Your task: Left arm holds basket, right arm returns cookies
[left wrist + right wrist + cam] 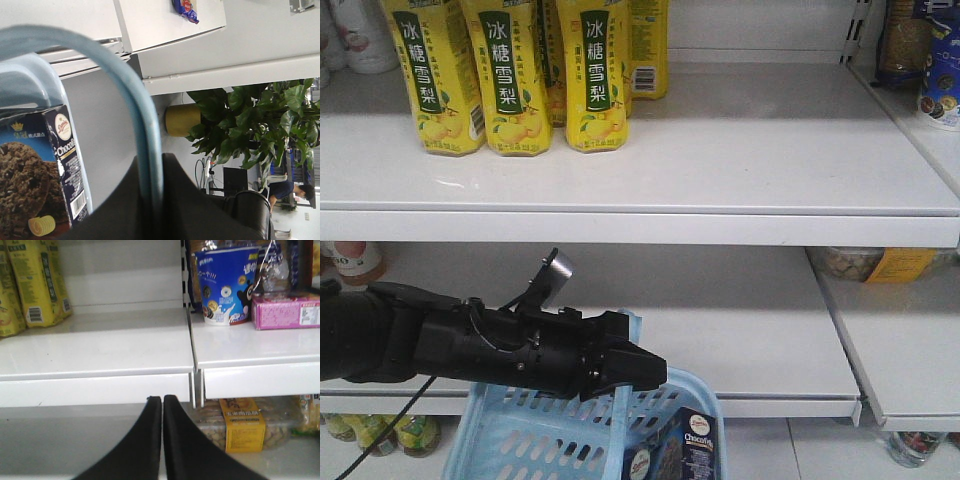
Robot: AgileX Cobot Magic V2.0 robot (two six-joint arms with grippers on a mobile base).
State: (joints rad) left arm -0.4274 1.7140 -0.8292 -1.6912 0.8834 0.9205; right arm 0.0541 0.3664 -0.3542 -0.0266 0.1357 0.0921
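The cookies (672,447) are in the basket (510,440), propped at a tilt in the corner that sits lower right in my front view. It is a dark navy box with a round white logo and "Choco" lettering. My left wrist camera also picks up the chocolate cookie picture and a white barcode panel on its side.

The left arm (470,345) reaches in from the left edge, nearly level and dipping slightly toward its tip, with a small silver tab standing up near the wrist. The left hand (638,372) is clamped on the basket's thin blue handle (125,85) — from the wrist view the handle curves up out of the dark fingers.

The right hand (162,405) has its two black fingers pressed together with nothing between them. It points at the front edge of a white shelf (100,355) — yellow drink bottles (510,70) stand on that shelf.
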